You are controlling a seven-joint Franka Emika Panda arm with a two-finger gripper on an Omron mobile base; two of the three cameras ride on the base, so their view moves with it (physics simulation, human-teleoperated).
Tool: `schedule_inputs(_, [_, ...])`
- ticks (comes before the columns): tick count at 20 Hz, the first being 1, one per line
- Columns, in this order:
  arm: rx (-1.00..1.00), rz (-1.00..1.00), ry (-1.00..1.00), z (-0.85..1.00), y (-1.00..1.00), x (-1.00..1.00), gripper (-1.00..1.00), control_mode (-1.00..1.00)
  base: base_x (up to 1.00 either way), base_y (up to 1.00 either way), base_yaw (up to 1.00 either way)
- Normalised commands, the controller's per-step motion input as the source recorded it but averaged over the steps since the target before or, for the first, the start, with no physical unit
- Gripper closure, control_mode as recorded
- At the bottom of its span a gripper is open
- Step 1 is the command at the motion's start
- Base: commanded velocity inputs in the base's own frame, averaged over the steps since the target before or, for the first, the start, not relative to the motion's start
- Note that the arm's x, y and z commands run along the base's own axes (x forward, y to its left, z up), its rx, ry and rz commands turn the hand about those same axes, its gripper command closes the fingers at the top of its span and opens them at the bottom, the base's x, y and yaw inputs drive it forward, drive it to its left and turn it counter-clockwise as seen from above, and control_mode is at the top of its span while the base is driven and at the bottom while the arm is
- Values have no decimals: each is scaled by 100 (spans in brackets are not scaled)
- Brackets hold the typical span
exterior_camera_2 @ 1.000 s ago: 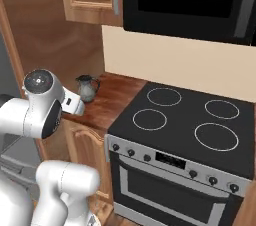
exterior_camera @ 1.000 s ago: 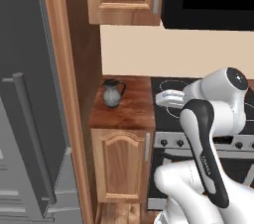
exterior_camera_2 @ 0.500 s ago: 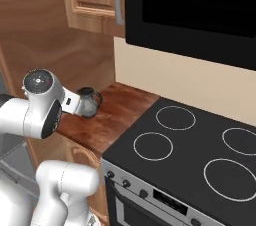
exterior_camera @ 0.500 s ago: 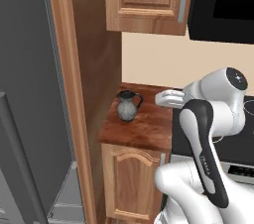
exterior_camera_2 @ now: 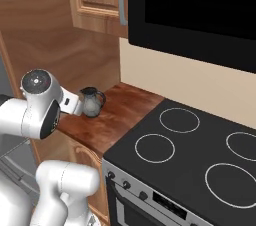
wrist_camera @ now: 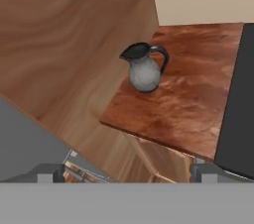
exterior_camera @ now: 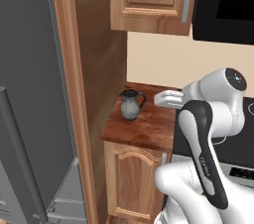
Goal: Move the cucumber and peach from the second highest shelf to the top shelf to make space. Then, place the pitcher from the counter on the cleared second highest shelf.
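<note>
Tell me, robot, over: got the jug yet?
Gripper open, empty. Pitcher upright on counter, apart from gripper. Nothing between them.

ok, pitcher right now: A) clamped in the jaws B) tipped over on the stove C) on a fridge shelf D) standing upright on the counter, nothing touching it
D: the pitcher stands upright on the counter near the wooden side panel, and the gripper is open, well short of it.
</note>
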Motion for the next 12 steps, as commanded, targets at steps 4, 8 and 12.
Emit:
schedule_inputs(4, [0,0,0,0,0,0,-100,100,29,4,4])
schedule_inputs(8, [0,0,0,0,0,0,-100,-100,0,0,0])
schedule_inputs(12, [0,4,0,-4,0,21,-100,-100,0,0,0])
